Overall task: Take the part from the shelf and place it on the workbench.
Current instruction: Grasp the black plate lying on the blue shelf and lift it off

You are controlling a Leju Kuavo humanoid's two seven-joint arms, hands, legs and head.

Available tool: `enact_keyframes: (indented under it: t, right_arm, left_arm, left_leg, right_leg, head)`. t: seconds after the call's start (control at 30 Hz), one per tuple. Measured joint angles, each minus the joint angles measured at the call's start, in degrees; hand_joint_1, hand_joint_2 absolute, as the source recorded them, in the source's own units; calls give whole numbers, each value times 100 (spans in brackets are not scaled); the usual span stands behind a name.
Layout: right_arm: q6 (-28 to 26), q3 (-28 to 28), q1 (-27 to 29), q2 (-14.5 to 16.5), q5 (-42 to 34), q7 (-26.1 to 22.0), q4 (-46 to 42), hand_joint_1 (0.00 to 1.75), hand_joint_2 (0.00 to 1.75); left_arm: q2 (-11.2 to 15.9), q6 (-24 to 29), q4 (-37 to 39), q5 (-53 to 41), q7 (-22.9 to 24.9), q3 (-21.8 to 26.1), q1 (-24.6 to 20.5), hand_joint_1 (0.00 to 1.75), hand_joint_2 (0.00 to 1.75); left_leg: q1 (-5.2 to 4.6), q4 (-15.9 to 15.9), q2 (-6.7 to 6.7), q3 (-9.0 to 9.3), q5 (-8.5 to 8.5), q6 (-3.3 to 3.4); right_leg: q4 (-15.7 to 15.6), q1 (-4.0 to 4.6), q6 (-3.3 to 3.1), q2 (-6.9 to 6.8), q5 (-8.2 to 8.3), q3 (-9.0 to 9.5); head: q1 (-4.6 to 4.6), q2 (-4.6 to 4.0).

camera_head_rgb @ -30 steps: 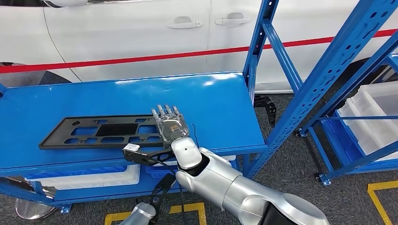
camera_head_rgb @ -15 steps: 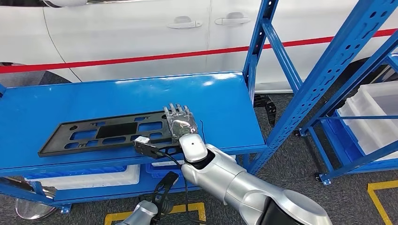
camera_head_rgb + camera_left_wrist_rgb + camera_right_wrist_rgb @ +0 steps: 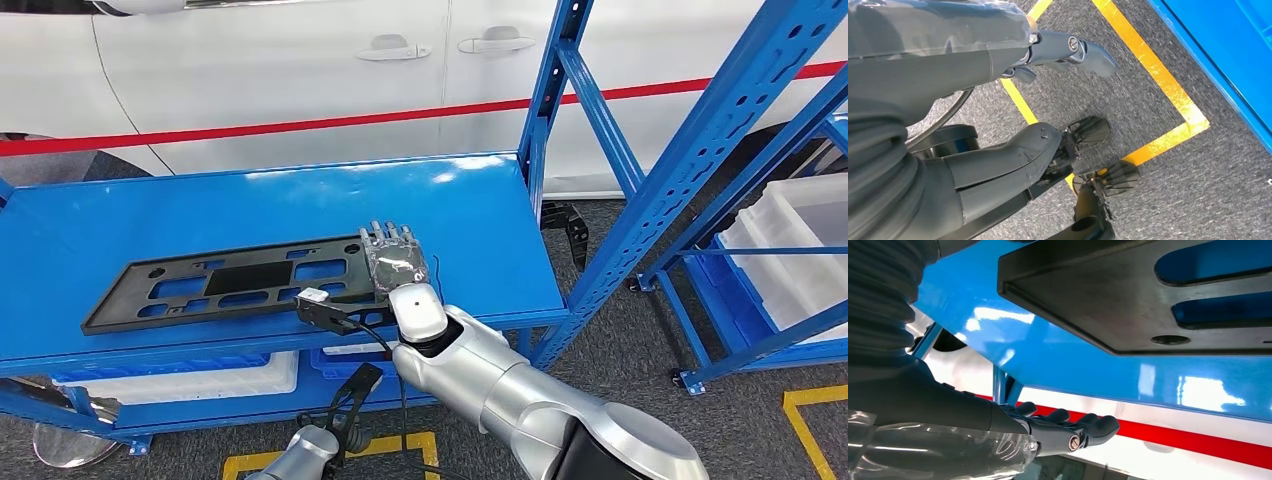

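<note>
Flat black plastic part (image 3: 225, 282) with cut-out windows, lying lengthwise on the blue workbench (image 3: 120, 215), near the front edge. Right hand (image 3: 393, 258) at the part's right end, palm down, fingers stretched straight and side by side over the blue top. Seen from the right wrist, fingers (image 3: 1068, 427) extended and level with nothing between them, the corner of the part (image 3: 1128, 295) just beside them, apart; so an empty hand with straight fingers, gripping nothing. Silver right arm (image 3: 510, 405) reaching in from below, a black cable and small camera bracket (image 3: 325, 306) at the wrist.

Left hand (image 3: 1068, 50) hanging low over grey carpet (image 3: 1168, 200), fingers loosely apart, holding nothing. Yellow floor tape (image 3: 1158, 80) below it, and a blue edge (image 3: 1228, 65) off to one side.

Behind the workbench, a white car (image 3: 300, 70) with two door handles and a red stripe (image 3: 300, 125) along its side. Blue shelf posts (image 3: 690, 160) with punched holes to the right, white bins (image 3: 800, 250) on the low shelf there. More pale bins (image 3: 180, 378) under the workbench.
</note>
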Motion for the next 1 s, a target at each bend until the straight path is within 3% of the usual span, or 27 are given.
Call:
enact_keyframes:
  t: [0.7, 0.77, 0.9, 1.0]
  right_arm:
    - [227, 185, 30, 3, 19, -17, 4, 0, 175]
    - [90, 192, 50, 1, -60, -248, -11, 0, 175]
    - [-143, 193, 237, -4, -92, -742, -113, 0, 175]
    - [-154, 198, 331, -6, -101, -711, -220, 0, 175]
  left_arm:
    - [-63, 228, 0, -4, -17, 16, -29, 0, 175]
    - [122, 412, -2, 45, -290, 29, 212, 0, 175]
    - [1103, 491, 51, 303, -1641, 249, 1435, 0, 175]
    - [1517, 525, 101, 335, -1798, 417, 1908, 0, 175]
  left_leg:
    - [0, -3, -1, -5, -1, 0]
    - [5, -16, 11, 6, -12, -5]
    - [15, -27, 123, 112, -80, -48]
    - [5, -29, 74, 65, -53, -32]
  right_leg:
    - [2, -1, 0, -2, 0, 2]
    - [2, -2, -2, 10, -7, 16]
    - [-2, 5, -29, 125, -44, 52]
    - [4, 13, -21, 72, -55, 12]
  head:
    - [0, 0]
    - [3, 0]
    - [5, 0]
    - [-14, 0]
